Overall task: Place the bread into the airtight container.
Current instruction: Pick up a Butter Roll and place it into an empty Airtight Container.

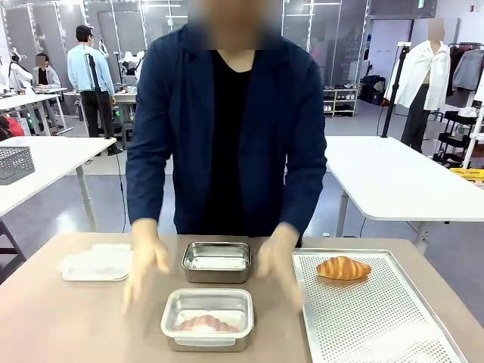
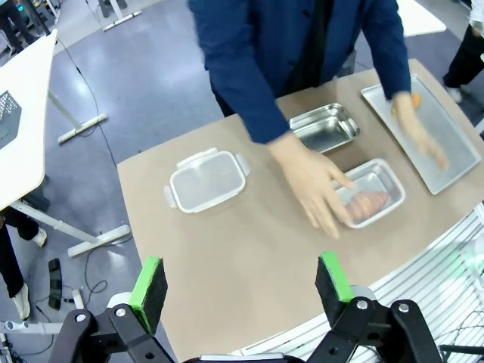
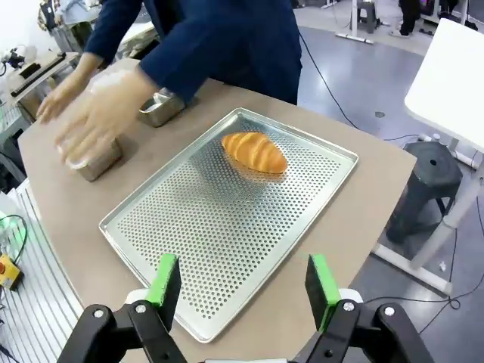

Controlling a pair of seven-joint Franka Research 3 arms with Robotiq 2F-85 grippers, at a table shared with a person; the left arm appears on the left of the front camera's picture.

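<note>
Two rectangular stainless-steel containers sit mid-table on a matte tan table (image 1: pixel 60 325), one behind the other. The far container (image 1: pixel 217 261) has rounded corners and a bare, shiny floor. The near container (image 1: pixel 207 318) holds a ridged, reddish-brown bread (image 1: pixel 206 324) lying flat on its bottom.

At right lies a flat perforated metal tray (image 1: pixel 378 318) with a low raised rim, its surface dotted with fine holes. A golden bread (image 1: pixel 343 267), crescent-ribbed and glossy, rests on the tray's far end, well apart from both containers. At far left, a translucent plastic lid (image 1: pixel 97 263) with rounded corners and side clips lies flat on the table.

A person in a dark blue jacket leans over the far edge, both hands motion-blurred. The hand at scene left (image 1: pixel 147 261) hangs between the lid and the containers, and the hand at scene right (image 1: pixel 280 261) sits between the containers and the tray. From the left wrist view, one hand (image 2: pixel 314 185) overlaps the near container's corner; whether it touches cannot be told.

The left gripper (image 2: pixel 240 280) hovers high above the near table edge, its green-padded fingers (image 2: pixel 149 283) spread wide with nothing between them. The right gripper (image 3: pixel 243 280) hangs above the tray's near right corner, its fingers likewise parted and empty.
</note>
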